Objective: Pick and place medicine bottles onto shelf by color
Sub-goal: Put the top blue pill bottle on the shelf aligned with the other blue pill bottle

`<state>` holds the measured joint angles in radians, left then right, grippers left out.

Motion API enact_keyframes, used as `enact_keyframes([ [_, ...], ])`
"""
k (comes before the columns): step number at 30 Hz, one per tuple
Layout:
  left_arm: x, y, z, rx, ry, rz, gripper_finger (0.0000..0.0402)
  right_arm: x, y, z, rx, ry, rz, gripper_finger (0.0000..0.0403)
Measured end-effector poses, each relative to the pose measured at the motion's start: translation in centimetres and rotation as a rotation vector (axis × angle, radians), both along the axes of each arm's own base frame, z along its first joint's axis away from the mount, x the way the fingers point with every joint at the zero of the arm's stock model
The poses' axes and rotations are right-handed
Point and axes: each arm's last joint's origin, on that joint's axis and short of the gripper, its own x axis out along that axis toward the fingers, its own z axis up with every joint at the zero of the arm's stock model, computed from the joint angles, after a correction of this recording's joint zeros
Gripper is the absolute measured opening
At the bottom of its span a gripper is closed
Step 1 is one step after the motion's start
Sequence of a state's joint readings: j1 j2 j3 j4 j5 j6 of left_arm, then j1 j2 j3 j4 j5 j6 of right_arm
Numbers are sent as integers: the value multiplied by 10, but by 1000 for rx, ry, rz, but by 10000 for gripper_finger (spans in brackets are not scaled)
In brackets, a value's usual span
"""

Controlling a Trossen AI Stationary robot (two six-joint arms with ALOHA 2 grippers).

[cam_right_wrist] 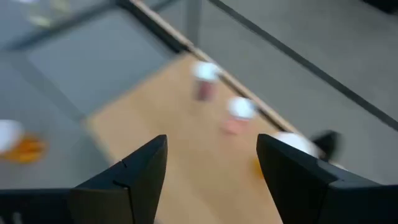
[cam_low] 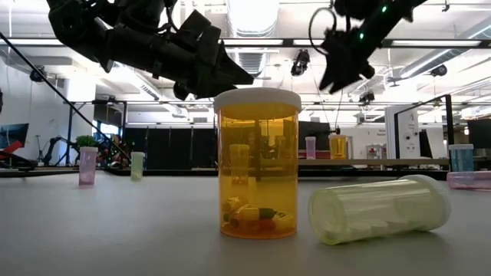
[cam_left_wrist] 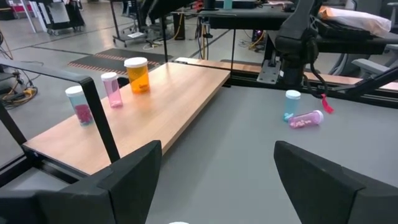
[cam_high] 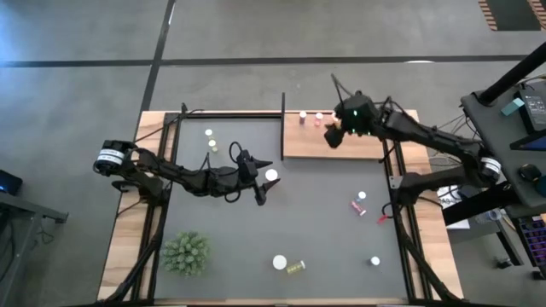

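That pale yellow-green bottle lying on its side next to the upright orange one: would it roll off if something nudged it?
Probably. The yellow-green bottle is a smooth cylinder lying on its side on the flat mat, so a sideways nudge would likely set it rolling. It has pills inside, but it is probably light. The orange bottle beside it stands upright and would more likely slide or tip.

Three bottles [cam_left_wrist: 112,89] upright on shelf [cam_left_wrist: 168,106]

Grey concrete floor [cam_high: 256,34], ceiling lights [cam_low: 253,15]
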<state>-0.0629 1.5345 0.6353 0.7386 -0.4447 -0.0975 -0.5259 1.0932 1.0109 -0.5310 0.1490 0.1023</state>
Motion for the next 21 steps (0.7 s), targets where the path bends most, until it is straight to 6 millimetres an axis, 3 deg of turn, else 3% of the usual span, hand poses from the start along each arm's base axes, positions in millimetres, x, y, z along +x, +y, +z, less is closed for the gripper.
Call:
enact_keyframes([
  [7,-4,-7,-3,5,77,-25,295,26,57,-13,-17,-50,250,235],
  [12,-13,-14,3,9,132,-51,295,39,87,-28,11,11,365,236],
  [16,-19,-17,13,-24,100,-57,295,35,99,-42,149,102,300,237],
  [21,-25,-16,22,-40,84,-54,295,13,106,-56,327,300,115,237],
])
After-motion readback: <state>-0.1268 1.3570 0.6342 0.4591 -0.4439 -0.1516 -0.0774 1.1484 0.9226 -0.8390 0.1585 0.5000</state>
